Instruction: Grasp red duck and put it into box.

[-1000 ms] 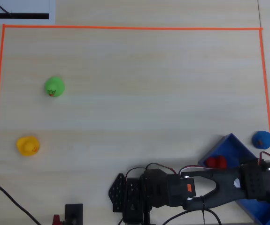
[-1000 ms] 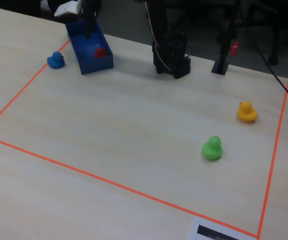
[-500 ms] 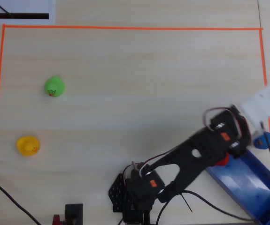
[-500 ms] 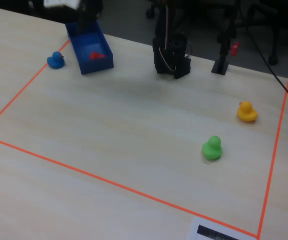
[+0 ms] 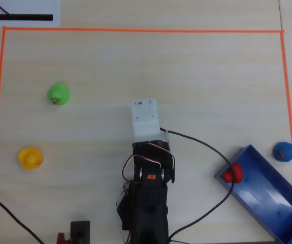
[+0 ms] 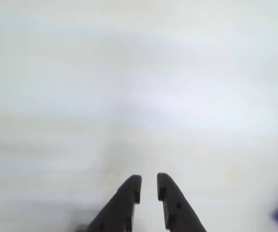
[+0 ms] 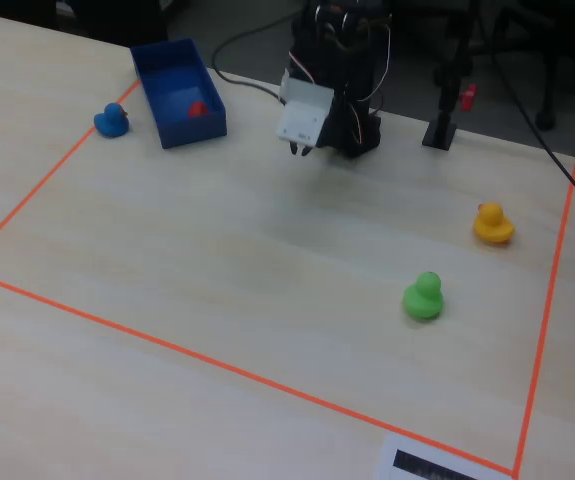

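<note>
The red duck [image 5: 233, 173] lies inside the blue box [image 5: 270, 195], at its end nearest the arm; the fixed view shows it there too [image 7: 198, 109], in the box [image 7: 192, 130]. My gripper [image 6: 149, 180] is empty, with only a narrow gap between its black fingers, and it hangs over bare table. In the fixed view the gripper [image 7: 302, 148] is tucked close to the arm's base, well to the right of the box. In the overhead view the white camera mount [image 5: 146, 119] hides the fingers.
A blue duck [image 5: 284, 151] sits just outside the box. A green duck [image 5: 59, 94] and a yellow duck [image 5: 30, 157] stand at the left in the overhead view. Orange tape [image 5: 135, 30] frames the work area. A black cable [image 5: 206, 147] runs from the arm towards the box.
</note>
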You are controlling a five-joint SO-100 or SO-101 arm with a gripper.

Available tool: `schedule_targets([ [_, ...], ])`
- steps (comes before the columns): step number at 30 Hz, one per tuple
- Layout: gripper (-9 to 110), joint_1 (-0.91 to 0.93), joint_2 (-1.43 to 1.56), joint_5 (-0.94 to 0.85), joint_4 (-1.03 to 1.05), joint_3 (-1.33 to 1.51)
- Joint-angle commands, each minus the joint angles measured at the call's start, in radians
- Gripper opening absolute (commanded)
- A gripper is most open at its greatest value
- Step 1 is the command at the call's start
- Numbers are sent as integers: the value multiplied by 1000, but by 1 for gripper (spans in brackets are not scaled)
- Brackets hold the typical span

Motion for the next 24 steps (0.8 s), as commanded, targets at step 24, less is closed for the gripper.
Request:
schedule_targets([
  [24, 2, -190, 310, 101, -67, 480],
])
